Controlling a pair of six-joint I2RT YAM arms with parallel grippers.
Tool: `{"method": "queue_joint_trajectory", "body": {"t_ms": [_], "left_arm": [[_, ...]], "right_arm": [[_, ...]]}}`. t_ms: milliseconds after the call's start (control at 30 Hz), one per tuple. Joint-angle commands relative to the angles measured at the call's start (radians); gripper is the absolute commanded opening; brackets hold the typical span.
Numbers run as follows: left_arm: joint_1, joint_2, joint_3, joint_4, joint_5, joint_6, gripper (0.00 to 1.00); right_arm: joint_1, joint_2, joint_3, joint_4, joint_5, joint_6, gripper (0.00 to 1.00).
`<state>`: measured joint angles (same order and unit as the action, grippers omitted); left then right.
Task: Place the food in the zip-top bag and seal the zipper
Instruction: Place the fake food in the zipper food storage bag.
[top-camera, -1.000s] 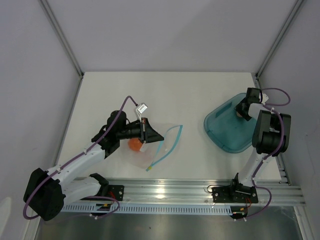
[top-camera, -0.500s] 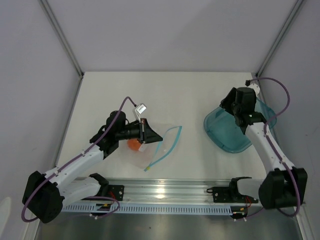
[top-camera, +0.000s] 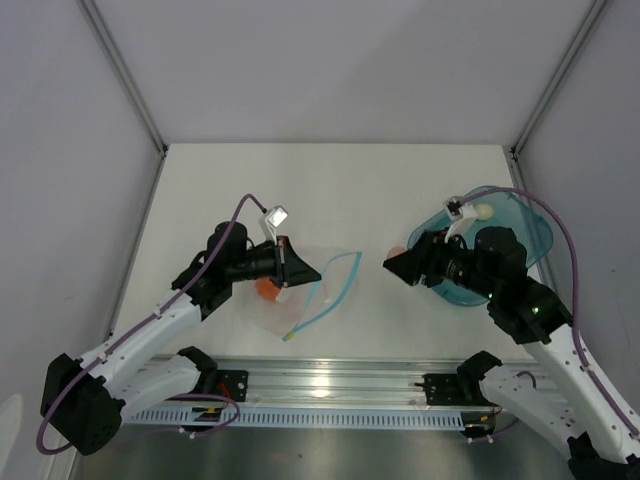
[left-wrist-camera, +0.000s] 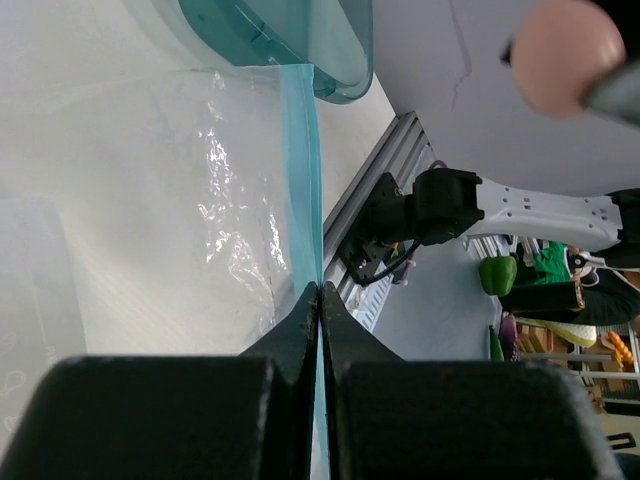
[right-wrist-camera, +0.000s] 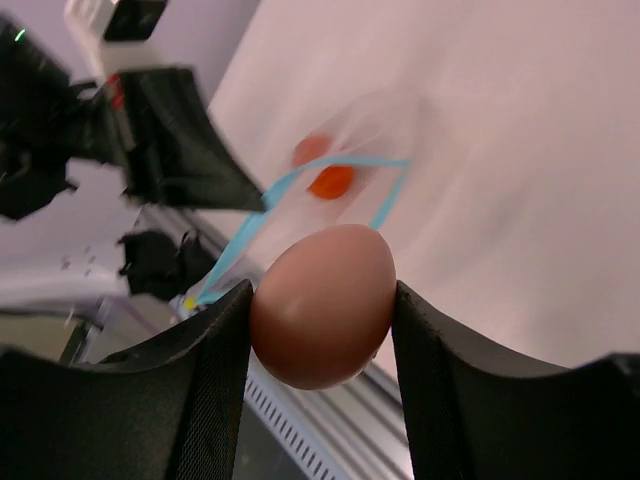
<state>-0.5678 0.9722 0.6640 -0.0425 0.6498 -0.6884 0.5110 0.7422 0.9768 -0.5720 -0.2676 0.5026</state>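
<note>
The clear zip-top bag (top-camera: 312, 288) lies left of centre, and the orange-red lump (top-camera: 266, 288) shows through it. My left gripper (top-camera: 303, 272) is shut on the bag's teal zipper (left-wrist-camera: 305, 170) strip and holds that edge up; its jaws pinch the strip in the left wrist view (left-wrist-camera: 320, 290). My right gripper (top-camera: 396, 264) is shut on the pale pink ball (right-wrist-camera: 322, 305) and holds it above the table, right of the bag's mouth. The ball also shows in the top view (top-camera: 396, 252). The right wrist view shows the bag's zipper (right-wrist-camera: 330, 165) and the lump (right-wrist-camera: 330, 182) beyond the ball.
The translucent teal plate (top-camera: 520, 235) sits at the right, behind my right arm, with a small pale round thing (top-camera: 484, 211) on it. The aluminium rail (top-camera: 330, 375) runs along the near table edge. Walls close in the table on both sides.
My right arm has swung from the teal plate toward the bag, carrying the pink ball. My left gripper still pinches the zipper strip and has barely moved.
</note>
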Motion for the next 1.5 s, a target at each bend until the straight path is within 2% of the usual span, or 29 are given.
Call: {"method": "queue_joint_trajectory", "body": {"t_ms": [0, 100, 200, 300, 367, 667, 1133, 1200, 1267, 1467], "left_arm": [[-0.006, -0.038, 0.048, -0.014, -0.018, 0.012, 0.01], [-0.007, -0.050, 0.051, -0.017, -0.006, -0.005, 0.00], [-0.009, -0.059, 0.059, -0.034, -0.006, -0.008, 0.00], [-0.007, -0.075, 0.065, -0.054, -0.013, -0.010, 0.01], [-0.009, -0.089, 0.066, -0.060, -0.015, -0.011, 0.01], [-0.012, -0.107, 0.071, -0.082, -0.019, -0.013, 0.01], [-0.017, -0.095, 0.083, -0.068, -0.013, -0.019, 0.01], [-0.017, -0.096, 0.083, -0.066, -0.013, -0.020, 0.01], [-0.017, -0.101, 0.080, -0.066, -0.015, -0.020, 0.01], [-0.018, -0.101, 0.082, -0.062, -0.013, -0.020, 0.01]], "right_arm": [[0.153, -0.062, -0.032, 0.007, -0.079, 0.043, 0.25], [0.283, -0.041, -0.085, 0.072, -0.047, 0.076, 0.25], [0.426, 0.003, -0.099, 0.130, 0.054, 0.086, 0.25], [0.536, 0.094, -0.076, 0.168, 0.148, 0.083, 0.27], [0.567, 0.153, -0.066, 0.195, 0.207, 0.079, 0.28], [0.586, 0.315, 0.011, 0.208, 0.303, 0.027, 0.34], [0.580, 0.391, 0.095, 0.182, 0.361, -0.003, 0.45], [0.580, 0.396, 0.091, 0.192, 0.370, -0.001, 0.53], [0.580, 0.402, 0.092, 0.190, 0.384, -0.001, 0.67], [0.580, 0.398, 0.089, 0.195, 0.409, -0.007, 0.87]]}}
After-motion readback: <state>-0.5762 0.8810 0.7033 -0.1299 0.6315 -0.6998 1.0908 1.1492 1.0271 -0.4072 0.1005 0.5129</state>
